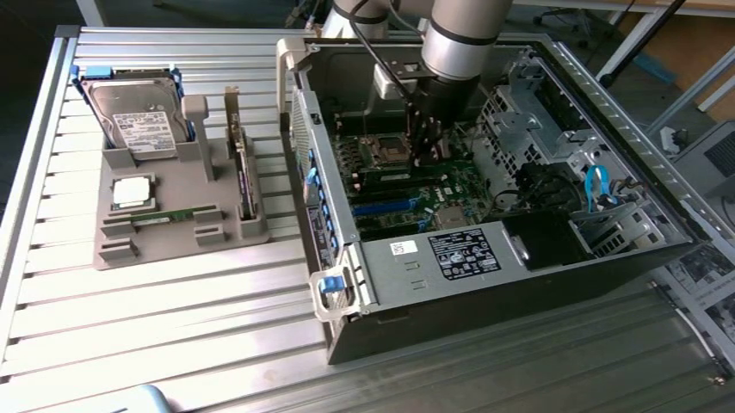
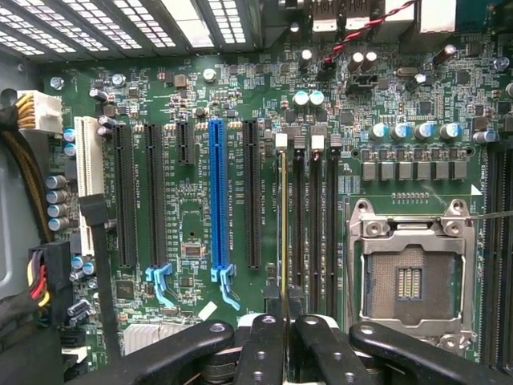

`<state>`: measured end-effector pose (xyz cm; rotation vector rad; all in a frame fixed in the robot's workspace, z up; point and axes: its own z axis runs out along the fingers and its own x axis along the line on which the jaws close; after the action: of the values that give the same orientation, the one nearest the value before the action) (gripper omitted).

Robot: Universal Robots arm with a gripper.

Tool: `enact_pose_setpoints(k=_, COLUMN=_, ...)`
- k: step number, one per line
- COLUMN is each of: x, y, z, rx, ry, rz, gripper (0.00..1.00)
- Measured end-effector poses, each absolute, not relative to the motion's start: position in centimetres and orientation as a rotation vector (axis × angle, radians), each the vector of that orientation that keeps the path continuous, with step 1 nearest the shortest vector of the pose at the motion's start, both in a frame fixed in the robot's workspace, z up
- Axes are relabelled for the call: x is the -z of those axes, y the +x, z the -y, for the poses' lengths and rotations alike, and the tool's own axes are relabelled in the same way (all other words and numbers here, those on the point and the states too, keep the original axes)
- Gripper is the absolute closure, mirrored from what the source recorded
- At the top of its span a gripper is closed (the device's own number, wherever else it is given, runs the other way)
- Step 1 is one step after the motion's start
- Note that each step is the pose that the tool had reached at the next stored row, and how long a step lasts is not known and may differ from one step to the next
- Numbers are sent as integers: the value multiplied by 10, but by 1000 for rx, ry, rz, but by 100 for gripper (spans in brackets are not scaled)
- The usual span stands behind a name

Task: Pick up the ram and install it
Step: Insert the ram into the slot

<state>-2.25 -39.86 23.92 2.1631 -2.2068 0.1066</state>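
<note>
Exterior view, my gripper (image 1: 426,142) lowered inside the open computer case (image 1: 483,258) above the motherboard (image 1: 408,185), wrist view, fingers (image 2: 260,353) pinched narrow on the ram (image 2: 283,233), held edge-on over 1 memory slot (image 2: 298,233) row beside the CPU socket (image 2: 410,277).

In the exterior view, the arm (image 1: 466,39) is cut off by the picture's upper edge, and its wrist hides part of the motherboard (image 1: 402,176) inside the open computer case (image 1: 494,275). The gripper (image 1: 428,142) reaches down among the slots, where its fingertips are too small and dark to make out. In the wrist view, the ram (image 2: 283,233) shows edge-on as a thin line, so its chips and label are hidden, and its near end disappears between the black fingers (image 2: 260,353), themselves cut off by the picture's edge. On the grey holder (image 1: 172,219), a hard drive, a CPU chip, a RAM stick and an upright card are plain to see.
</note>
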Motion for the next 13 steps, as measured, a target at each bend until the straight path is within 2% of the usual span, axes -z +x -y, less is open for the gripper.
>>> enact_pose_setpoints(k=13, x=-235, y=-23, z=399, rx=-107, ry=2161, rz=2208, gripper=88)
